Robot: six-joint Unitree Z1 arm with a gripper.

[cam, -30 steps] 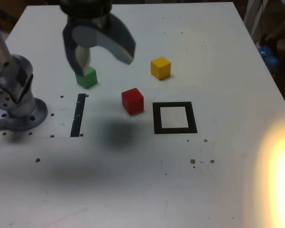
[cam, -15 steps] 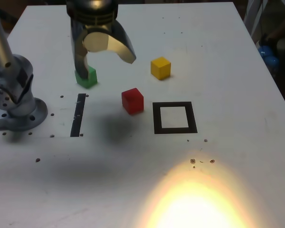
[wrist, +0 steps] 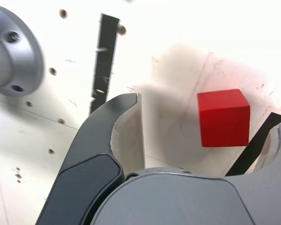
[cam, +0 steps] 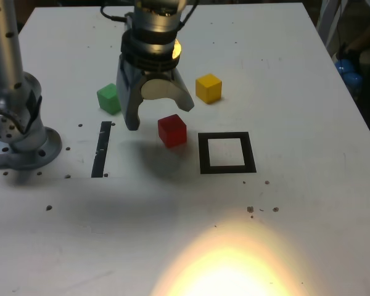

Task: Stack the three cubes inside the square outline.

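Observation:
In the exterior view the red cube (cam: 172, 130) lies on the white table just left of the square outline (cam: 203, 153). The green cube (cam: 109, 98) sits further left and the yellow cube (cam: 208, 87) behind the outline. My gripper (cam: 160, 117) hangs open over the red cube, one finger on each side, holding nothing. The wrist view shows the red cube (wrist: 223, 117) between the spread fingers (wrist: 124, 126), apart from both, with a corner of the outline (wrist: 257, 146) beside it.
A straight black strip (cam: 101, 150) lies left of the red cube, also seen as the strip (wrist: 105, 61) in the wrist view. The arm's metal base (cam: 21, 139) stands at the exterior view's left. A bright glare patch (cam: 228, 265) covers the table's front.
The gripper has moved from above the green cube toward the exterior view's right and lower, now over the red cube. The green cube is uncovered. No cube has moved.

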